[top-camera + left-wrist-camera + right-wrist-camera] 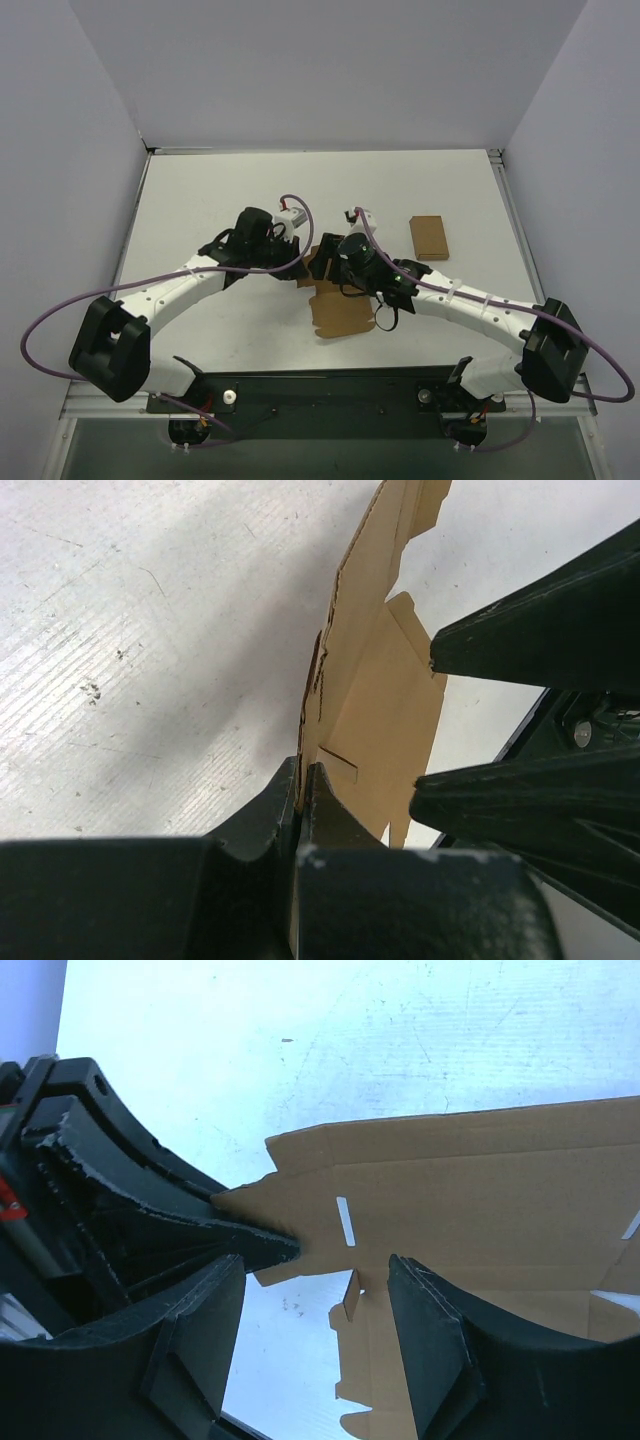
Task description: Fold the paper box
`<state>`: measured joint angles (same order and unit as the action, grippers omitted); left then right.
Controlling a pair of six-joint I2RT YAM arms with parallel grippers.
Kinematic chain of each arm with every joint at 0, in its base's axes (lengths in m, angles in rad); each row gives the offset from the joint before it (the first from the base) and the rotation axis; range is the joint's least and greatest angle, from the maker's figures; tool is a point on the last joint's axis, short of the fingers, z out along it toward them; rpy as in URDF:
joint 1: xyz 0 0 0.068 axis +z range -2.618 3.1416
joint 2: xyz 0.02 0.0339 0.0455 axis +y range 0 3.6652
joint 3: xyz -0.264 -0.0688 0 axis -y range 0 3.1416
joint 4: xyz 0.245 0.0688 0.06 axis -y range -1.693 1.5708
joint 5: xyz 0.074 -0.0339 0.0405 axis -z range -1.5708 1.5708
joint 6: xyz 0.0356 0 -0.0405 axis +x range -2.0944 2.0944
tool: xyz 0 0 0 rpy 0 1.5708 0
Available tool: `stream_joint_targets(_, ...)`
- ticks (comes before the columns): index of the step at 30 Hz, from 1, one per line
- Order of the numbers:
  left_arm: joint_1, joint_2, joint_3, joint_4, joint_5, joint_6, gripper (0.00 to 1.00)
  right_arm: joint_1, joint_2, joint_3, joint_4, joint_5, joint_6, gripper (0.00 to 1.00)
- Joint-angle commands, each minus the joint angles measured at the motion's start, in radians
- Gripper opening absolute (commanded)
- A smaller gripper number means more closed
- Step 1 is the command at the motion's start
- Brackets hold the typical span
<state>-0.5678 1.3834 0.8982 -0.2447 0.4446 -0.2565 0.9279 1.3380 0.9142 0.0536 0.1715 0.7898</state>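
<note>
From above, my two wrists crowd together over the paper box (340, 310) at the middle of the table (220, 190), and my own arms hide where the fingers meet it. My left wrist view makes it plain: my left gripper (303, 780) is pinched tight on the edge of a raised panel. My right wrist view shows my right gripper (318, 1270) spread wide, clamping nothing, the slotted panel lying beyond its fingers. Only the overhead view catches the plain cardboard rectangle (429, 237), apart on the right. The box's flaps run out of both wrist views.
</note>
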Motion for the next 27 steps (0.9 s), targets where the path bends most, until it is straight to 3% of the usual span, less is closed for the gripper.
stream_joint_targets(1, -0.020, -0.032, 0.007, -0.001, -0.024, 0.025, 0.00, -0.011, 0.010, 0.029, 0.037, 0.057, 0.069, 0.59)
stream_joint_targets(27, -0.106, -0.060, 0.021, -0.048, -0.132, 0.088, 0.00, -0.011, 0.049, 0.023, 0.071, 0.160, 0.074, 0.58)
